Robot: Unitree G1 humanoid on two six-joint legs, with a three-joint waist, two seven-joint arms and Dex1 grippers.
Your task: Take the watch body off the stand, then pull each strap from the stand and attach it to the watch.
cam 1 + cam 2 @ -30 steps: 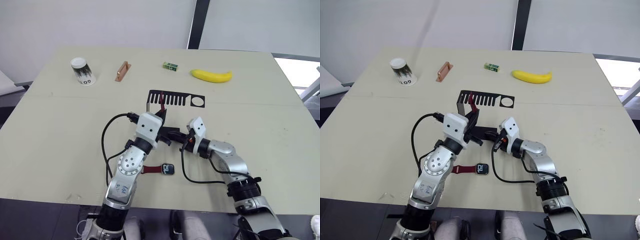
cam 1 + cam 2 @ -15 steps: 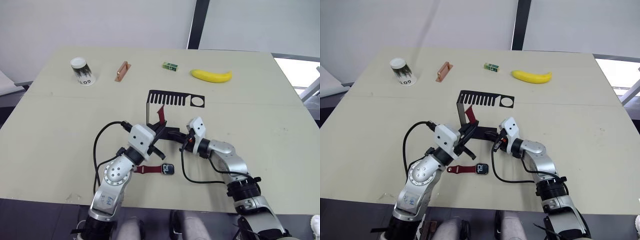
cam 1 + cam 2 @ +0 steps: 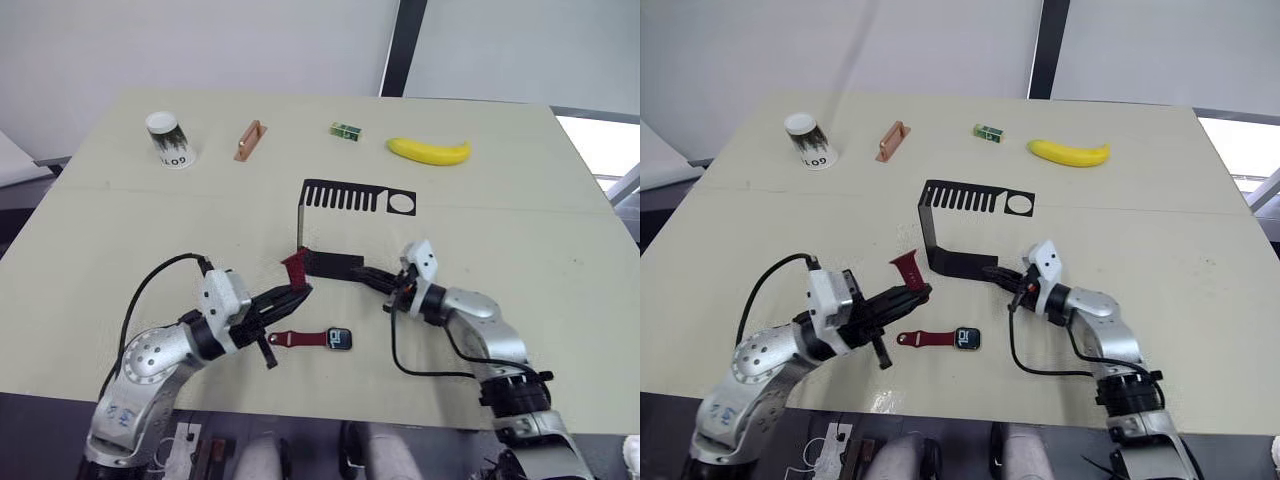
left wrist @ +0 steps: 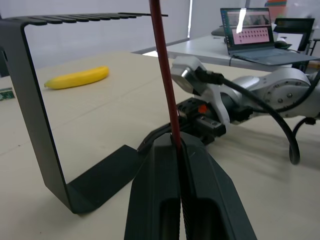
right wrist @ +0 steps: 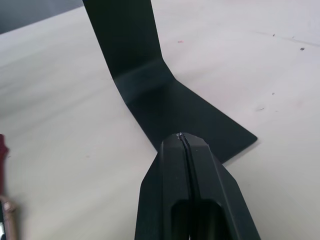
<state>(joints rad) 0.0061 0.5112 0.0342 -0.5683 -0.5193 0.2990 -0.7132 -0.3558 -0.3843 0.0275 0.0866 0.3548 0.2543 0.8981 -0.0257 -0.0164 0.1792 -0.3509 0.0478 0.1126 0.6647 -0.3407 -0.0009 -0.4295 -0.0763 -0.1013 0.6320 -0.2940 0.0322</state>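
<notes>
The black stand [image 3: 355, 195] stands mid-table, its flat base [image 3: 960, 265] toward me. My left gripper [image 3: 920, 292] is shut on a dark-red strap [image 3: 906, 268], held upright to the near left of the stand and apart from it; the left wrist view shows the strap [image 4: 165, 80] pinched between the fingers. The watch body [image 3: 339, 339] lies flat near the table's front edge, with another dark-red strap [image 3: 298, 338] joined to its left side. My right gripper [image 3: 365, 272] is shut, its tips resting at the right edge of the stand's base [image 5: 190, 110].
Along the far side of the table sit a paper cup [image 3: 168, 140], a copper-coloured bar [image 3: 247, 141], a small green block [image 3: 345, 130] and a banana [image 3: 430, 151]. Black cables loop beside both arms. A laptop [image 4: 247, 27] stands on a desk beyond the table.
My left gripper has drawn back toward the near left with the strap, which has come out of the stand. The right gripper stays at the stand's base. The camera has shifted slightly.
</notes>
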